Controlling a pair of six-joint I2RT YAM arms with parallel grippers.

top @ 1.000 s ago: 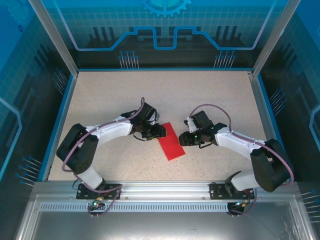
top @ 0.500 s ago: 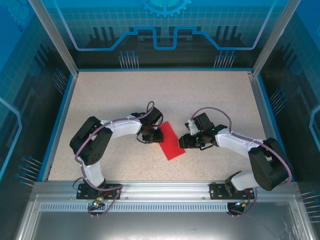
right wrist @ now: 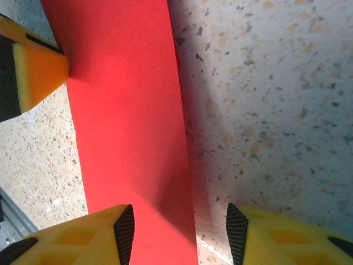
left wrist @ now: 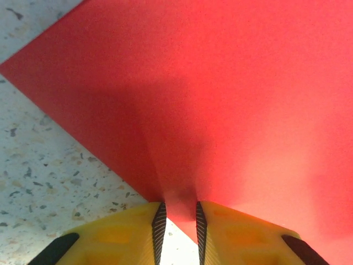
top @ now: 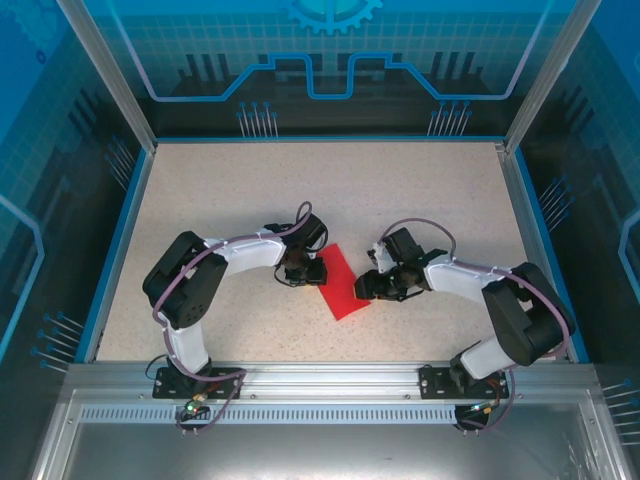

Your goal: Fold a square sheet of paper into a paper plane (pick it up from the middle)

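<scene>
The square sheet of paper (top: 341, 285) lies as a narrow red rectangle on the speckled table (top: 220, 190), between the two arms. The left gripper (left wrist: 177, 221) has its fingers slightly apart at the paper's edge. The right gripper (right wrist: 179, 232) is at the opposite side with its fingers apart, and the paper's long edge runs between them.

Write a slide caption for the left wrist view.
Left end effector slightly open at red paper's edge, speckled table beneath.
</scene>
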